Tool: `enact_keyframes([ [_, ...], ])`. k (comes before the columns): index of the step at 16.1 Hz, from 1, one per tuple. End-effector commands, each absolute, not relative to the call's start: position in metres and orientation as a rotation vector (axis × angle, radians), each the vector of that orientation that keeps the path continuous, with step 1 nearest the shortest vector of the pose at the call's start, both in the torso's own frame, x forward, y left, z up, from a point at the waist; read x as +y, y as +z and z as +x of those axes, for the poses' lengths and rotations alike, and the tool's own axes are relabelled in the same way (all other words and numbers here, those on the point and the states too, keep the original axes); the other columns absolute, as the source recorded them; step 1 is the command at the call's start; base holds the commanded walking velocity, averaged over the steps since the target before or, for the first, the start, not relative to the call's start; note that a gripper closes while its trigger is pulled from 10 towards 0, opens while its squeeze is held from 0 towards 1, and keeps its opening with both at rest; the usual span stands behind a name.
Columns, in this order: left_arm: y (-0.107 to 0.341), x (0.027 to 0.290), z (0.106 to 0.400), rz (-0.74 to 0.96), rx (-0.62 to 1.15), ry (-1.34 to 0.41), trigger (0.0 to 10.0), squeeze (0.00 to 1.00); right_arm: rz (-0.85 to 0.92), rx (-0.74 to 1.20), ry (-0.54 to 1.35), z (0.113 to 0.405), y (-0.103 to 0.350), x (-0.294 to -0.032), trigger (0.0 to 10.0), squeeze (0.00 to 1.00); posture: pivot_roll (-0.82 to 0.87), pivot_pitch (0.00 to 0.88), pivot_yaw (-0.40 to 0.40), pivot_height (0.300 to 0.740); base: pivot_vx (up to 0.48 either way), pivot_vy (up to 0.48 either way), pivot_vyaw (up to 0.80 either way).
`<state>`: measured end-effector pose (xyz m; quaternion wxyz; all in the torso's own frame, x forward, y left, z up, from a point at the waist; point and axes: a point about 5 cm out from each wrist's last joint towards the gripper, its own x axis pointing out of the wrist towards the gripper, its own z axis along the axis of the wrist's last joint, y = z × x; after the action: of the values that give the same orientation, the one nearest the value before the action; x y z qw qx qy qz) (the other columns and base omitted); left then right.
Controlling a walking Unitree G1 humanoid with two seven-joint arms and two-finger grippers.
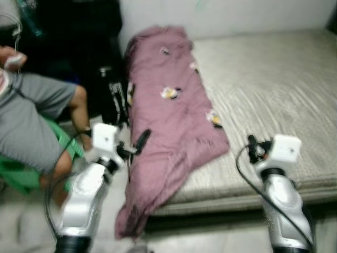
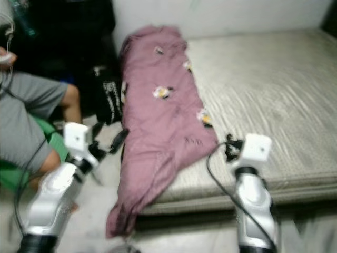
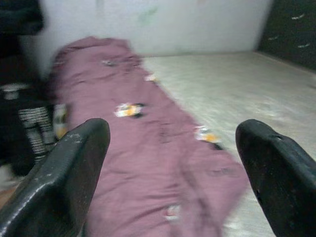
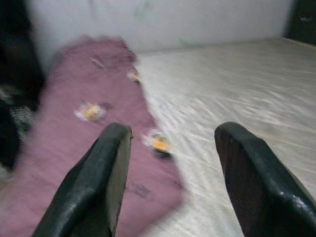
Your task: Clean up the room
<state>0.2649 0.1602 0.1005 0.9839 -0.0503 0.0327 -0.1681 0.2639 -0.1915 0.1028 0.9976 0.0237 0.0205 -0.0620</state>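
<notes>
Ribbed beige mattress [image 1: 274, 89], rumpled mauve blanket [image 1: 168, 121] lengthwise.

Crumpled mauve blanket [image 1: 171, 113] along mattress [image 1: 274, 89] left edge, end drooping floorward.

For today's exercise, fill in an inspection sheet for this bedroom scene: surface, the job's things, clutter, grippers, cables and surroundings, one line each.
Surface: a mattress with a pale ribbed cover, raised off the floor.
Job's things: a mauve blanket with small printed patches lies along the mattress's left edge, its near end spilling over onto the floor.
Clutter: dark bags or clothing piled beside the mattress's head end; too blurred to identify.
Grippers: left gripper raised toward the blanket, jaws open; right gripper raised over the mattress's near edge, jaws open; neither holds anything.
Cables: a black cable loops along each silver forearm.
Surroundings: white wall behind; a seated person in grey shorts on a green seat to the left.
</notes>
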Motion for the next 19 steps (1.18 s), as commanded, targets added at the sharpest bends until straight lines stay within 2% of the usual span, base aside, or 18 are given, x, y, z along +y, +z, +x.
enact_keyframes([
  [1, 0.106, 0.157, 0.269, -0.104, 0.047, -0.349, 10.0, 0.0, 0.038, 0.036, -0.135, 0.26, 0.104, -0.196, 10.0, 0.0, -0.09, 0.0, 0.087, 0.74, 0.454, 0.0, 0.0],
  [7, 0.103, 0.159, 0.271, -0.076, 0.063, -0.322, 10.0, 0.0, 0.051, 0.023, -0.149, 0.26, 0.106, -0.195, 10.0, 0.0, -0.08, 0.0, 0.093, 0.74, 0.069, 0.0, 0.0],
  [10, 0.106, 0.163, 0.279, -0.035, 0.037, -0.3, 10.0, 0.0, 0.033, 0.007, -0.179, 0.267, 0.112, -0.197, 10.0, 0.0, -0.08, 0.0, 0.088, 0.74, 0.0, 0.0, -0.8],
  [12, 0.106, 0.164, 0.286, -0.032, 0.04, -0.289, 10.0, 0.0, 0.052, -0.045, -0.2, 0.267, 0.12, -0.194, 10.0, 0.0, -0.12, 0.0, 0.155, 0.74, 0.0, 0.0, -0.21],
  [16, 0.105, 0.156, 0.291, 0.004, 0.061, -0.378, 10.0, 0.0, 0.082, -0.055, -0.278, 0.255, 0.116, -0.196, 10.0, 0.0, -0.17, 0.0, 0.238, 0.74, 0.0, 0.0, 0.0],
  [19, 0.101, 0.161, 0.291, 0.013, 0.07, -0.355, 10.0, 0.0, 0.079, -0.045, -0.249, 0.258, 0.114, -0.194, 10.0, 0.0, -0.12, 0.0, 0.179, 0.74, 0.0, 0.0, 0.0],
])
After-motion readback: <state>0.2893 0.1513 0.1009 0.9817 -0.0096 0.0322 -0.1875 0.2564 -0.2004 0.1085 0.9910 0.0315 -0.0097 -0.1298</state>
